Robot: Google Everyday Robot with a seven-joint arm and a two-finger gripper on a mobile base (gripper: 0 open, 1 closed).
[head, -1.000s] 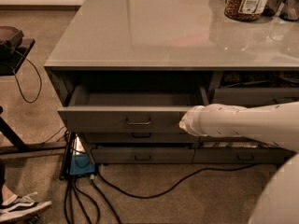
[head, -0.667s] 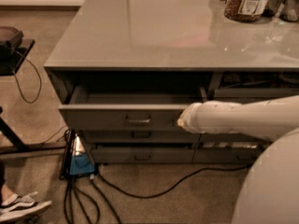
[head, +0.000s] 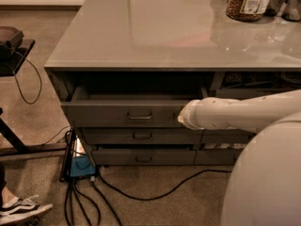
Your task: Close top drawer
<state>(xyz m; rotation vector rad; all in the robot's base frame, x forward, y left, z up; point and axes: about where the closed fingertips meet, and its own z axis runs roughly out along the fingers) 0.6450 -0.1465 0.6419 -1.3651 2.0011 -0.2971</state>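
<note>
Pushed further in, top drawer point(head: 108, 113), arm level from rt, gripper point(head: 182, 117) against its front (grasp unclear)

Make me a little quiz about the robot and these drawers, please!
1. True or false: the top drawer is fully shut.
2. Fill in: the food jar stands on the grey ____.
3. Where is the gripper?
A) touching the food jar
B) at the top drawer's front, right of its loop handle
C) inside the top drawer

Key:
1. False: it is partly open.
2. countertop
3. B
</note>
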